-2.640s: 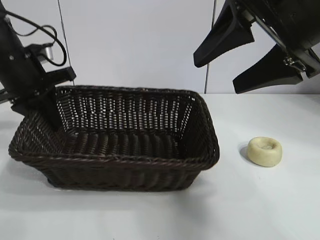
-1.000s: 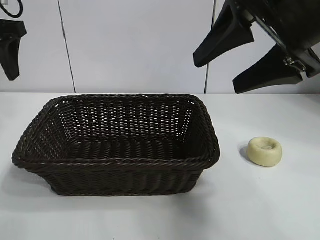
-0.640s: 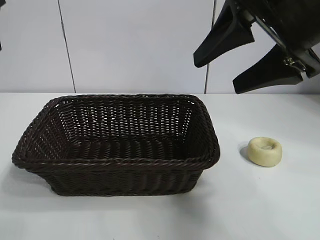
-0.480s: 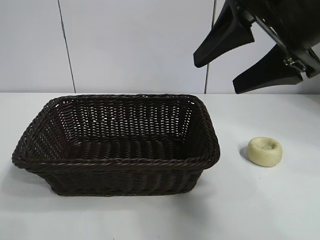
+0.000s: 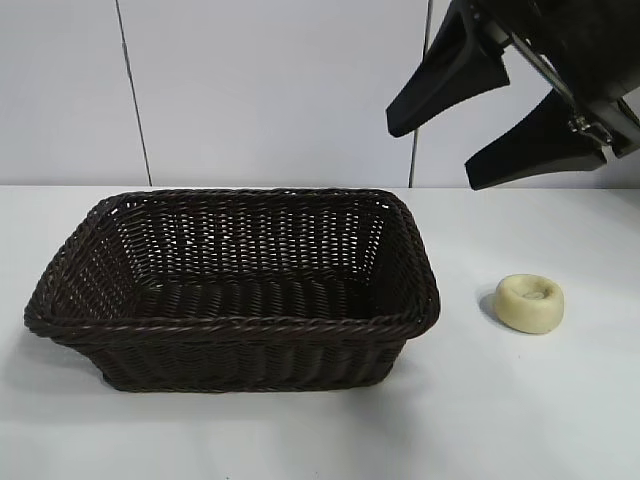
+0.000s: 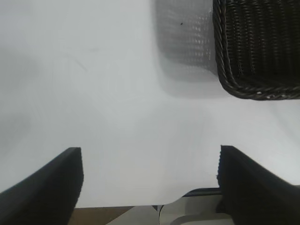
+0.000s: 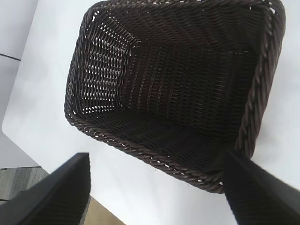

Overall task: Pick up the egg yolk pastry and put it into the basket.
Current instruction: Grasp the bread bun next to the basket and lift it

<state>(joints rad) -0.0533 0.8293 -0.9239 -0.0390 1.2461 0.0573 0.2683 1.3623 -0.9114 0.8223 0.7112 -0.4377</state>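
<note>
The egg yolk pastry [image 5: 529, 302], a small pale yellow puck with a dimpled top, lies on the white table to the right of the basket [image 5: 230, 330]. The dark brown wicker basket is empty and also shows in the right wrist view [image 7: 262, 89] and at a corner of the left wrist view [image 6: 225, 70]. My right gripper [image 5: 432, 155] hangs open and empty high above the table, up and left of the pastry. My left gripper [image 6: 149, 159] is open and empty over bare table beside the basket, outside the exterior view.
The white table [image 5: 300, 440] carries only the basket and the pastry. Its edge shows under the left gripper [image 6: 122, 206] and in the right wrist view [image 7: 65, 178]. A white panelled wall stands behind.
The left arm has lifted out of the basket's left end and left the exterior view. The basket settled flat. The right gripper and the pastry have not moved.
</note>
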